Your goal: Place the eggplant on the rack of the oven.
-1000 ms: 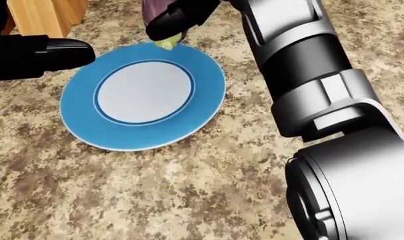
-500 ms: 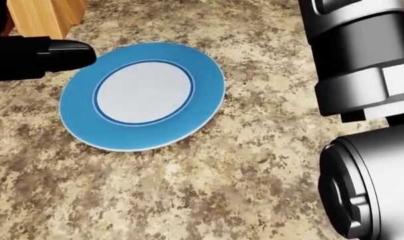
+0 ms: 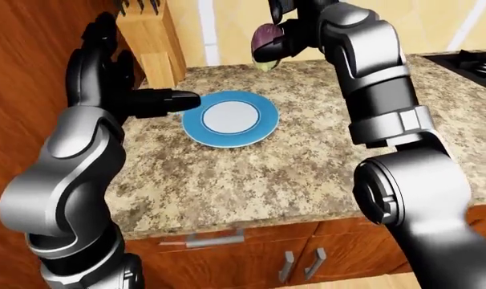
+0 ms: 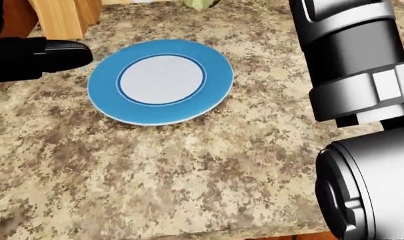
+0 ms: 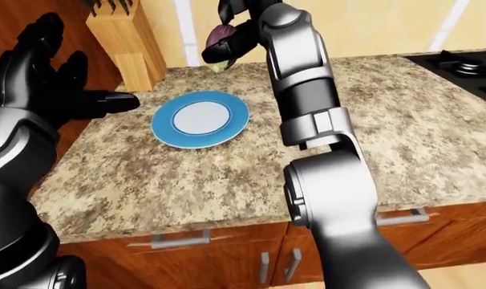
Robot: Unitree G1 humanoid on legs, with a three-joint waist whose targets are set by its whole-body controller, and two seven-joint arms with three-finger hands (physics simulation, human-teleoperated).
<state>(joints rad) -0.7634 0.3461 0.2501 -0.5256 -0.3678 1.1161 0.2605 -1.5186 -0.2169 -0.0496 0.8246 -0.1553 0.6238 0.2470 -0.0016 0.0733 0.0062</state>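
I hold the eggplant [image 3: 265, 43] gripped in my right hand [image 3: 285, 37], raised up beyond the blue plate [image 3: 231, 118] on the surface [image 3: 307, 162]; left hand [image 3: 107, 72] open beside. Next, I judge: carry it to the unseen oven.

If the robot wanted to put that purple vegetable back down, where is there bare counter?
Bare counter lies between the plate and the near edge, and more between the right arm and the stove. It is crowded at the top left: knife block, left hand, and the right hand holding the eggplant.
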